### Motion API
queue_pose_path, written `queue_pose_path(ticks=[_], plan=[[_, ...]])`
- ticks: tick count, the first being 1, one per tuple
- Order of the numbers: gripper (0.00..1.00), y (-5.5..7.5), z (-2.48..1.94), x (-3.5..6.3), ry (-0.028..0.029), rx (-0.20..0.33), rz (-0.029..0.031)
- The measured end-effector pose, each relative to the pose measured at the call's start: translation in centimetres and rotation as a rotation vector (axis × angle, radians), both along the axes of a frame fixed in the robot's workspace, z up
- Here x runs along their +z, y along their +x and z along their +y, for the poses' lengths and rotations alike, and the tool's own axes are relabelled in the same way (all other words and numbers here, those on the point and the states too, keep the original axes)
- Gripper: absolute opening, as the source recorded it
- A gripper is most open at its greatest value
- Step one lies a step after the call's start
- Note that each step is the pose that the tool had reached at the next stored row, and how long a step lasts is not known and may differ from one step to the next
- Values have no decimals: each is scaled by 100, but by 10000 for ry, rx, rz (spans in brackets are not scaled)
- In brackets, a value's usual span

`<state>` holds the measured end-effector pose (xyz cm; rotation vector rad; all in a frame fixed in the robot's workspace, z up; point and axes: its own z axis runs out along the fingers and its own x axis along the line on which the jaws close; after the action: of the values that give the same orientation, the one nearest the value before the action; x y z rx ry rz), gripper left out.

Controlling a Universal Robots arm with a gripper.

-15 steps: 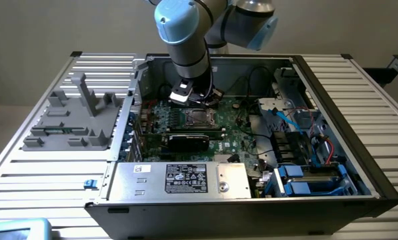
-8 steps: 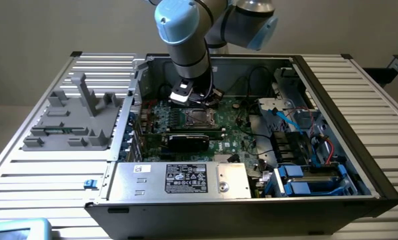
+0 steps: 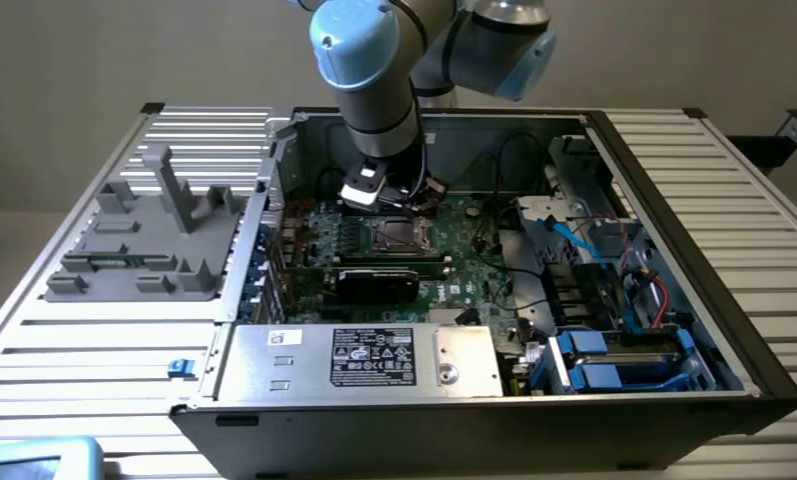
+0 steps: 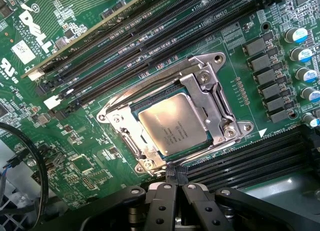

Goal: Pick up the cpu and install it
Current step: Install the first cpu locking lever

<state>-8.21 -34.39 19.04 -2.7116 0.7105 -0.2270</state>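
Wrist view, gripper (image 4: 175,183): black fingers pressed together, holding nothing, tips just beside the socket frame's near edge.
Cpu (image 4: 172,126): lying flat inside the socket frame (image 4: 215,93), apparently seated.
Cpu handling: judged light, rigid, fragile underneath; smooth metal lid likely slippery; best held by opposite edges, kept level.
Cpu surface: brushed silver-grey square, faint print, thin dark rim.
Socket frame: bright stamped steel, screws at corners.
Motherboard (image 4: 90,136): green, matte, with long black slots.
Exterior view, case (image 3: 665,330): dark open tower, arm reaching in from the far side.
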Motion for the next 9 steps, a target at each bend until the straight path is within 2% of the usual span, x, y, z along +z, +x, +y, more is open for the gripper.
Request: queue_pose_path(ticks=[9], plan=[[11,0,0,-6,61,1,0]])
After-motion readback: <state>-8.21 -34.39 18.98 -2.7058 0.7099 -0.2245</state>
